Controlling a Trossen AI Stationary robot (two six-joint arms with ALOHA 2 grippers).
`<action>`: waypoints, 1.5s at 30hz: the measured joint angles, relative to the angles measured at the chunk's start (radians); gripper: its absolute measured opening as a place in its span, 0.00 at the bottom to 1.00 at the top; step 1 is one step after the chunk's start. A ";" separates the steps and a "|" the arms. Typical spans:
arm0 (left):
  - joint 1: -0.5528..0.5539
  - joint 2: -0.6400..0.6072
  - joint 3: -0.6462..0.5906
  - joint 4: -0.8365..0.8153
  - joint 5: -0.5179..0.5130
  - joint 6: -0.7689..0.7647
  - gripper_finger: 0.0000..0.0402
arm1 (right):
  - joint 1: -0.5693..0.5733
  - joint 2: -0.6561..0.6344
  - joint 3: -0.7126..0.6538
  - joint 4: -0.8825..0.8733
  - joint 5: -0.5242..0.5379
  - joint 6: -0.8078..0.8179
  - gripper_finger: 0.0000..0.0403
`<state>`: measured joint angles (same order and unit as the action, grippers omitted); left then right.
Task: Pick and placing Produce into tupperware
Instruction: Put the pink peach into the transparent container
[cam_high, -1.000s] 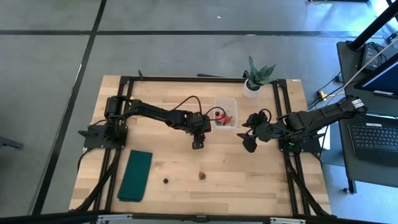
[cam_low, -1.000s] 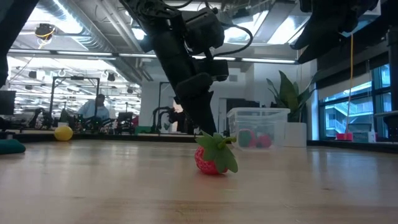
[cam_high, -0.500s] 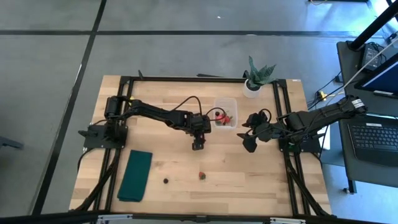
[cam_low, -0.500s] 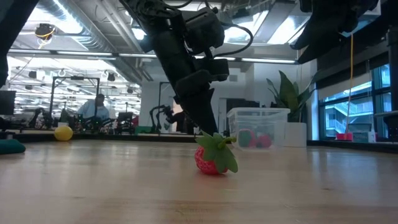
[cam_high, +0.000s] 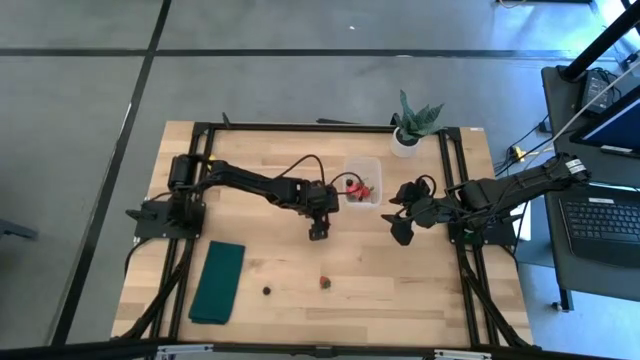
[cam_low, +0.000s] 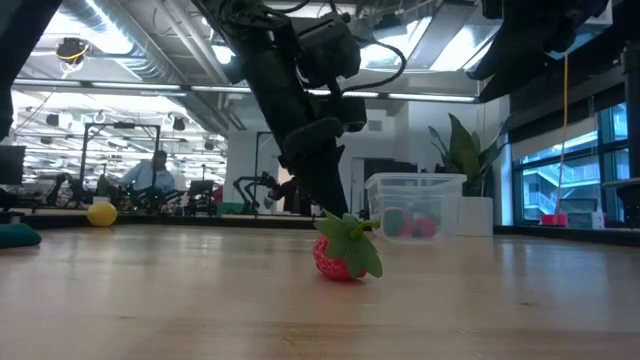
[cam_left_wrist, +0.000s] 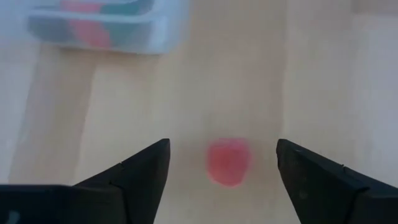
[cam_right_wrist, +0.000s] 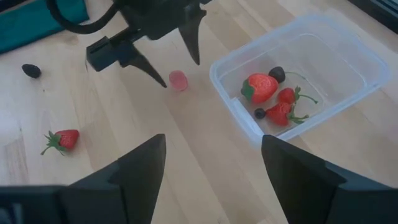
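The tub (cam_high: 362, 184) lies long axis front to back on the desk (cam_high: 260, 250), three strawberries inside (plus dark berries). The left end effector (cam_high: 318, 230), released, straddles a pink piece (cam_left_wrist: 228, 162). The right end effector (cam_high: 400, 228) hangs released beside. Office beyond.

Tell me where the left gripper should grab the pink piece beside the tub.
Probably across its rounded sides, coming straight down. The pink piece lies alone on bare table, already centred between the open fingers of the left gripper, clear of the tupperware.
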<state>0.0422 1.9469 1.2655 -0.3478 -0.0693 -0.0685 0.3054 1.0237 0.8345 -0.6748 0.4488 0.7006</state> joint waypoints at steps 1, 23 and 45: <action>0.005 0.000 0.000 -0.001 0.000 -0.009 0.70 | 0.000 0.000 0.000 0.000 0.000 0.000 0.66; 0.012 0.083 0.007 -0.058 0.001 -0.030 0.70 | 0.000 -0.001 0.000 0.004 -0.006 0.002 0.66; 0.011 0.084 0.005 -0.107 0.012 -0.031 0.59 | 0.000 0.000 0.000 0.003 -0.006 0.002 0.66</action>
<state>0.0536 2.0312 1.2709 -0.4546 -0.0570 -0.0998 0.3054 1.0233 0.8349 -0.6720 0.4427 0.7025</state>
